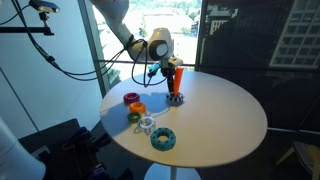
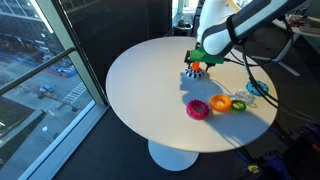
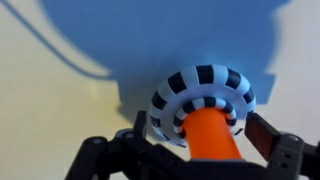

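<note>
An orange peg [image 3: 212,135] stands upright on the round white table [image 1: 225,120], with a black-and-white striped ring [image 3: 200,92] around its base. My gripper [image 3: 205,135] is down around it. The fingers straddle the peg's lower part with a gap on each side, open and holding nothing. In both exterior views the gripper [image 1: 170,70] [image 2: 202,52] hangs around the peg [image 1: 178,82], over the striped ring [image 1: 176,99] [image 2: 194,71].
Loose rings lie in a group on the table: magenta [image 1: 131,99] [image 2: 197,108], orange [image 1: 137,108] [image 2: 219,103], green [image 1: 134,117] [image 2: 239,104], white [image 1: 146,125] and teal [image 1: 163,139] [image 2: 258,89]. Windows stand close behind the table. Cables hang near the arm.
</note>
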